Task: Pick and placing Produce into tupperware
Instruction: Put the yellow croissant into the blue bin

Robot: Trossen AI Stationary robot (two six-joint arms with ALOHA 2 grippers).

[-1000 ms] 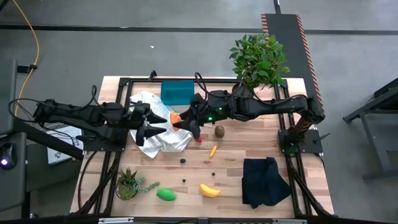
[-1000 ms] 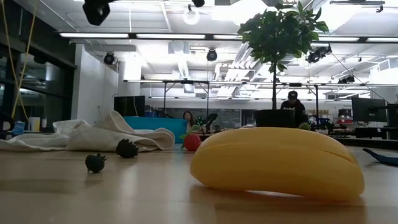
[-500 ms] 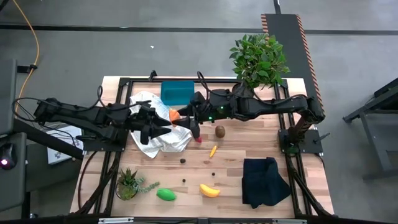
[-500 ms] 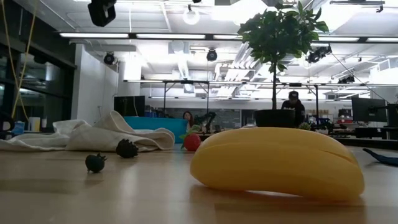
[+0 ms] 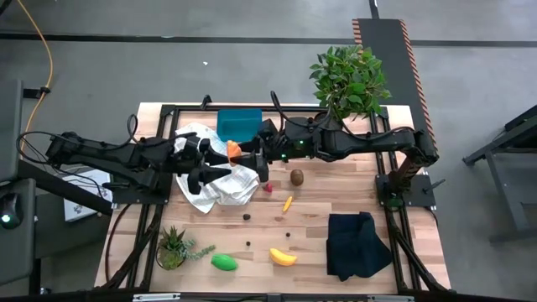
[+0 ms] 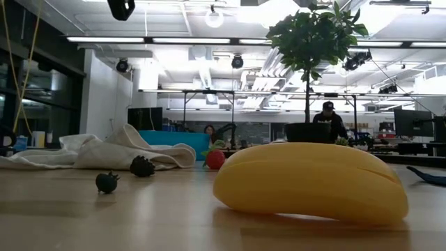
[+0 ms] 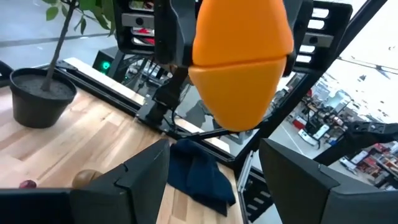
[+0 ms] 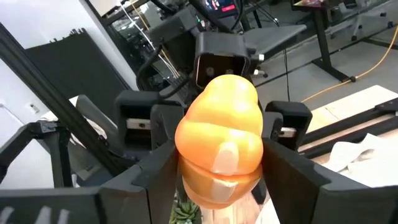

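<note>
My right gripper (image 5: 245,156) is shut on an orange toy fruit (image 5: 233,151), held above the white cloth (image 5: 220,186) just near of the teal tupperware (image 5: 239,124). My left gripper (image 5: 216,168) is open and empty beside it; in the left wrist view the orange fruit (image 7: 242,62) hangs ahead of its spread fingers (image 7: 143,180). On the table lie a kiwi (image 5: 296,176), a strawberry (image 5: 268,188), a small carrot (image 5: 288,202), a banana (image 5: 283,257), a green oval (image 5: 223,262) and dark berries (image 5: 247,216). My right gripper pinches the orange fruit between its two fingers, one on each side (image 8: 186,155). The fingers come roughly level from the table's right. The fruit is lifted clear, above the white cloth.
A leafy bush (image 5: 348,80) stands at the far right corner. A black cloth (image 5: 357,243) lies near right. A small spiky plant (image 5: 172,246) stands near left. In the low view the banana (image 6: 310,181) fills the foreground, with berries (image 6: 106,182) to its left.
My right gripper has lifted the orange fruit a little higher, still clear of the cloth.
</note>
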